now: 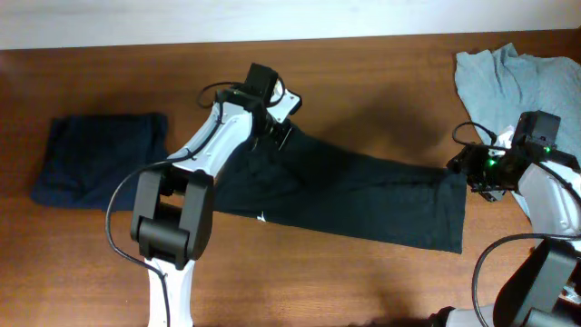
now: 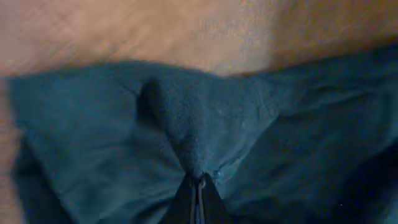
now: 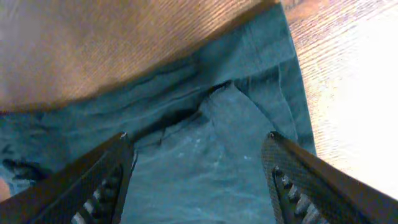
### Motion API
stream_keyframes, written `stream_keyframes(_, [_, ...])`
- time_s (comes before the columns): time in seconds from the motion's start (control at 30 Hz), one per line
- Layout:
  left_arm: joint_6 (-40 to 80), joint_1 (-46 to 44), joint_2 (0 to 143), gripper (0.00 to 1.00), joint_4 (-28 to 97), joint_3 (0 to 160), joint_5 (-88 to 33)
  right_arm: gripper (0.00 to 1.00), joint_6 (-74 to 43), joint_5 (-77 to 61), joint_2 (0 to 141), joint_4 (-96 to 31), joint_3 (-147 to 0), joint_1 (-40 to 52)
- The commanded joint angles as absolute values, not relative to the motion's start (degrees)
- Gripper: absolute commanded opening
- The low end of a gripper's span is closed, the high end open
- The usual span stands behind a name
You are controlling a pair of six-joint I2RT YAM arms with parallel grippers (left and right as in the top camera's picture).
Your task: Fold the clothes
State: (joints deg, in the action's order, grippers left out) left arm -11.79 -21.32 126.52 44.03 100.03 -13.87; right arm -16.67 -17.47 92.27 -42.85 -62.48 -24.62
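Overhead shows the T-shirt (image 1: 345,195) seemingly part-folded, left fingers (image 2: 185,208) pinching it, right fingers (image 3: 99,180) spread, grey garment (image 1: 517,86) far right unfolded.

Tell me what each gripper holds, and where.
Left gripper pinches a raised fold of the black T-shirt near its edge. Right gripper is open, holding nothing.

I've got the T-shirt (image 1: 363,200) lying across the middle of the table (image 1: 363,73). Folded garment (image 1: 100,159) sits off to its left, crumpled garment (image 1: 508,82) at the back right corner.
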Motion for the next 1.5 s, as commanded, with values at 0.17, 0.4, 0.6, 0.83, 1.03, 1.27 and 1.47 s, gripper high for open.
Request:
stream_keyframes(0.17, [-12.12, -21.23, 126.93, 0.00, 64.12, 118.45, -10.96, 0.68, -16.27, -17.37, 92.62, -42.59, -63.75, -24.77])
stream_keyframes(0.4, [-12.12, -21.23, 126.96, 0.00, 78.13, 118.67, -10.17, 0.68, -16.27, -16.47, 92.64, -42.57, -63.75, -24.77])
stream_keyframes(0.6, [-12.10, -21.21, 126.96, 0.00, 81.12, 118.67, -10.02, 0.69, -14.79, -15.57, 94.48, -41.80, -63.72, -24.77])
stream_keyframes(0.83, [-12.08, -21.23, 126.96, 0.00, 79.90, 118.67, -10.22, 0.68, -11.75, -15.86, 102.52, -32.08, -63.70, -24.80])
stream_keyframes(1.03, [-11.64, -21.23, 126.96, 0.00, 79.50, 118.67, -10.28, 0.68, -11.77, -15.84, 105.78, -26.04, -63.70, -24.77])
stream_keyframes(1.27, [-11.62, -21.23, 126.96, 0.00, 78.70, 118.67, -10.31, 0.48, -11.77, -16.12, 110.15, -25.71, -63.66, -24.77])
stream_keyframes(1.47, [-11.62, -21.23, 126.96, 0.00, 78.65, 118.67, -10.28, 0.04, -11.75, -18.52, 110.10, -25.69, -63.72, -24.75])
